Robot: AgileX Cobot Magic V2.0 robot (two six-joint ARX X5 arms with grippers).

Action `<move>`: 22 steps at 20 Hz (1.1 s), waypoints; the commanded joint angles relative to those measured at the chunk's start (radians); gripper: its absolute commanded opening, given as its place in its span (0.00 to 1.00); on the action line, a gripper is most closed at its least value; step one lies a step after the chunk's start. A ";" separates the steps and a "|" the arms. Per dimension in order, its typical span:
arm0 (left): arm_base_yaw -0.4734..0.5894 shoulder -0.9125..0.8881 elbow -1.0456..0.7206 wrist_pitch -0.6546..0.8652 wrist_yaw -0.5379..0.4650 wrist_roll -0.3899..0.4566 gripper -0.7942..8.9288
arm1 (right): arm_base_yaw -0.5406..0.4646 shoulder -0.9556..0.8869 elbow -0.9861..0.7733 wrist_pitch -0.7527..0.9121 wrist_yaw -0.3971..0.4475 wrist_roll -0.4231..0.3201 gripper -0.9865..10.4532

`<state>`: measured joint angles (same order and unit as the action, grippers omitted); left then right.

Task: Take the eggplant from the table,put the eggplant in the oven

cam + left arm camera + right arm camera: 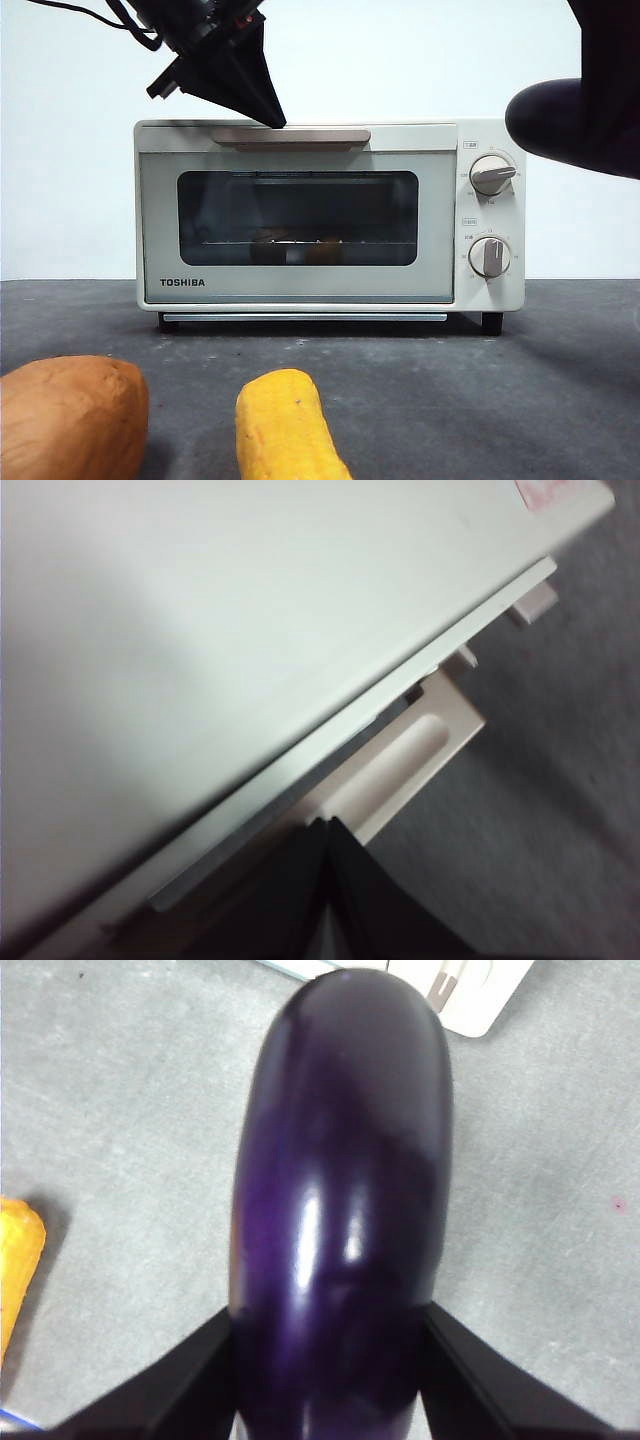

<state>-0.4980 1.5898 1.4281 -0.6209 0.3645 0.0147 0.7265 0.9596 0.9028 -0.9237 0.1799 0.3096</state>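
A brown-orange sweet potato (68,418) and a yellow corn-like piece (286,428) are seen lying nearest the camera on the dark grey worktop (480,400), side by side and apart. Behind them the oven (330,215) is set with its door shut. The left pincer (272,118) is pressed together, its tip placed at the beige bar handle (290,137) on the door's upper edge. The eggplant (340,1210) is pinched between the jaws of the right pincer (330,1360) and held above the worktop, beside the oven's upper right corner, at the knob side.
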 commanded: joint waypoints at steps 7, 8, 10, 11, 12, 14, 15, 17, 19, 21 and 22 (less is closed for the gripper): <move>-0.072 0.019 0.005 -0.353 0.003 0.035 0.09 | 0.009 0.005 0.017 0.101 -0.092 -0.020 0.18; -0.076 0.018 0.006 -0.390 0.003 0.038 0.09 | 0.010 0.005 0.017 0.119 -0.138 -0.039 0.18; -0.077 0.010 0.007 -0.443 0.003 0.053 0.09 | 0.010 0.006 0.017 0.158 -0.236 -0.072 0.18; -0.076 -0.002 0.007 -0.451 0.002 0.053 0.09 | 0.010 0.007 0.017 0.180 -0.280 -0.096 0.18; -0.074 -0.017 0.007 -0.448 0.002 0.052 0.09 | 0.010 0.007 0.017 0.201 -0.317 -0.130 0.18; -0.056 -0.064 0.007 -0.436 0.002 0.049 0.09 | 0.012 0.014 0.021 0.230 -0.357 -0.180 0.18; -0.048 -0.088 0.007 -0.431 0.002 0.049 0.09 | 0.013 0.021 0.027 0.233 -0.360 -0.195 0.18; -0.022 -0.136 0.005 -0.415 -0.005 0.049 0.09 | 0.021 0.056 0.055 0.232 -0.358 -0.233 0.18; 0.008 -0.180 -0.005 -0.381 -0.043 0.042 0.09 | 0.047 0.115 0.110 0.212 -0.321 -0.277 0.18; 0.043 -0.219 -0.012 -0.364 -0.084 0.027 0.09 | 0.097 0.194 0.183 0.181 -0.223 -0.336 0.18; 0.063 -0.237 -0.012 -0.362 -0.089 0.026 0.09 | 0.126 0.242 0.222 0.166 -0.156 -0.373 0.18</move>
<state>-0.4297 1.3483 1.4063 -0.9924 0.2817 0.0486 0.8394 1.1824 1.1061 -0.7643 0.0055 -0.0078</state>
